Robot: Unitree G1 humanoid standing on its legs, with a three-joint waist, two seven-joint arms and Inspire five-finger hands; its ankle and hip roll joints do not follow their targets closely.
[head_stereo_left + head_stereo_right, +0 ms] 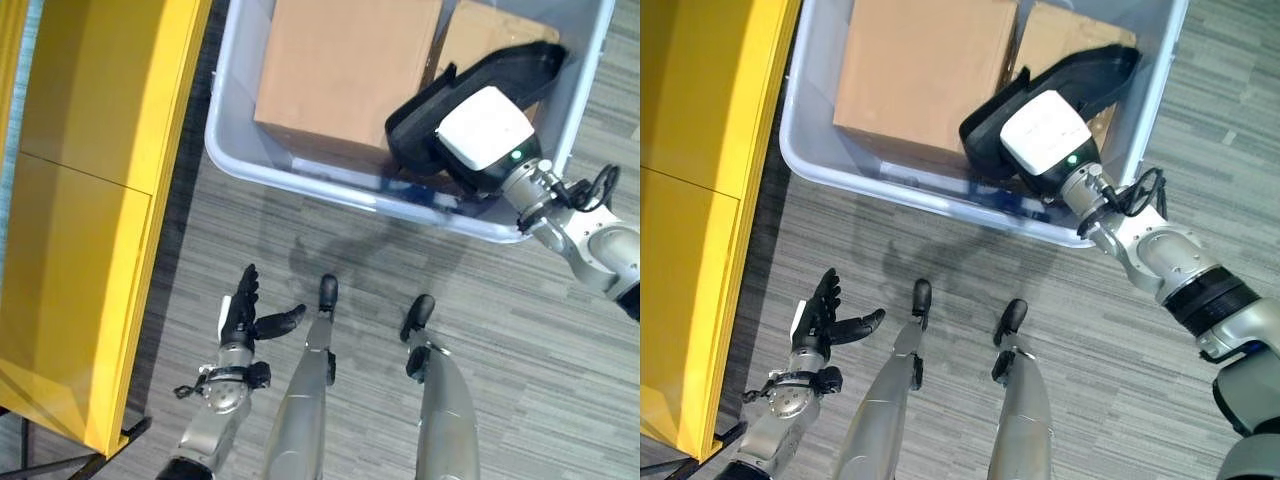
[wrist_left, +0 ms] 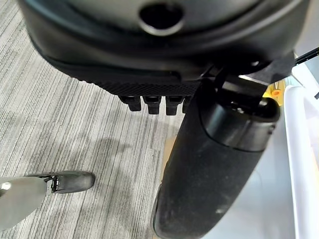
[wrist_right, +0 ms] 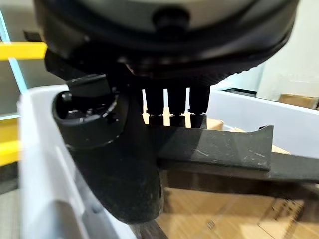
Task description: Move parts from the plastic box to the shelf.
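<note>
Gripping black part (image 1: pixel 1070 75) in plastic box (image 1: pixel 330 180), right robot hand (image 3: pixel 134 164), cardboard boxes (image 1: pixel 345 70) alongside

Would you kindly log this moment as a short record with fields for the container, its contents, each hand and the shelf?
container: pale grey plastic box on a cardboard box on the grey striped carpet floor
contents: large brown cardboard box, smaller cardboard box beside it, curved black plastic part
right hand: right hand inside the box, fingers on the black part
left hand: left hand open over the carpet, holding nothing
shelf: yellow shelf on the robot's left
</note>
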